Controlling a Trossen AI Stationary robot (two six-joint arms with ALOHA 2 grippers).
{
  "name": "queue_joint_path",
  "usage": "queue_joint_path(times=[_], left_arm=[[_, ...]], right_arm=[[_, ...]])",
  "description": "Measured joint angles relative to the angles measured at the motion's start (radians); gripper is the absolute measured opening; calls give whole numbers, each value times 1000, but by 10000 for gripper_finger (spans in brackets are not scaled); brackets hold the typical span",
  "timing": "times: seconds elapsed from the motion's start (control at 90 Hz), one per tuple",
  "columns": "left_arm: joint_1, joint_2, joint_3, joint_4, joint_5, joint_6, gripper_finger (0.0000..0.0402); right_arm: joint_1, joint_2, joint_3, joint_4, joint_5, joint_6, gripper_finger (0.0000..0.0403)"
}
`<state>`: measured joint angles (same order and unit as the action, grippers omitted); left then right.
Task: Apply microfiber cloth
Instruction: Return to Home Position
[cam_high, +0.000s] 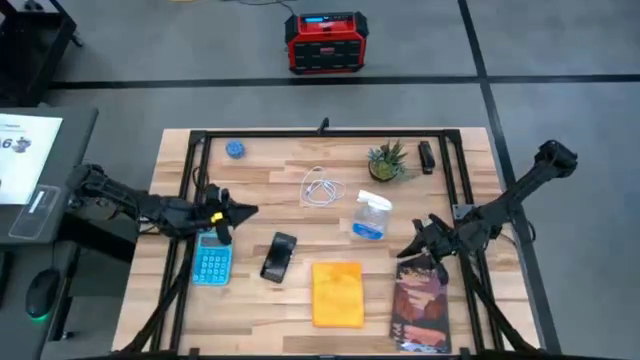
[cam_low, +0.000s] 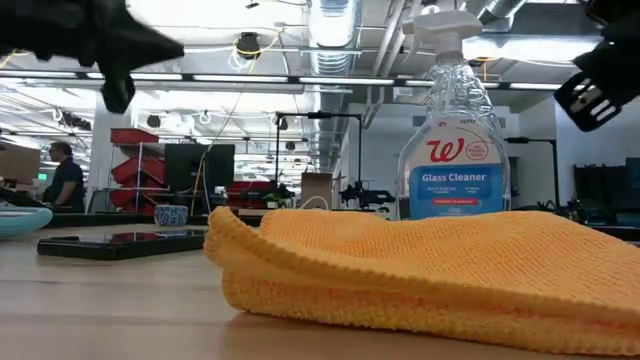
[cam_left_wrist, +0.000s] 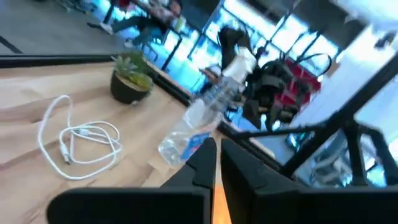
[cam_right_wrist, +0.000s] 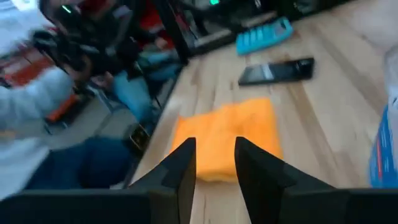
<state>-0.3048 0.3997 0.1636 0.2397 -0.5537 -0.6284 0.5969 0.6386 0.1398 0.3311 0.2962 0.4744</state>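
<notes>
One soft cloth, loose and ready

Fills the middle of the high view: wooden table (cam_high: 280, 170). Lower centre on it, microfiber cloth (cam_high: 338, 293), folded into a thick pad, apart from black phone (cam_high: 279, 256) on its left and reddish book (cam_high: 422, 305) on its right. Looks light, limp and plush. Likely to sag and unfold if lifted by one corner, so better pinched at the folded edge through all layers. Neither fragile nor slippery. Right gripper (cam_high: 410, 250), centre right, above the table, fingers parted and empty. Left gripper (cam_high: 245, 211), centre left, fingers drawn almost together on nothing.
</notes>
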Motion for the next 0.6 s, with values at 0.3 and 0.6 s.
queue_joint_path(times=[0.3, 0.6], left_arm=[[188, -89, -88, 119, 215, 108, 0], [193, -267, -103, -98, 222, 183, 0]], right_arm=[[-225, -32, -65, 139, -214, -59, 97], [-252, -75, -64, 164, -194, -154, 83]])
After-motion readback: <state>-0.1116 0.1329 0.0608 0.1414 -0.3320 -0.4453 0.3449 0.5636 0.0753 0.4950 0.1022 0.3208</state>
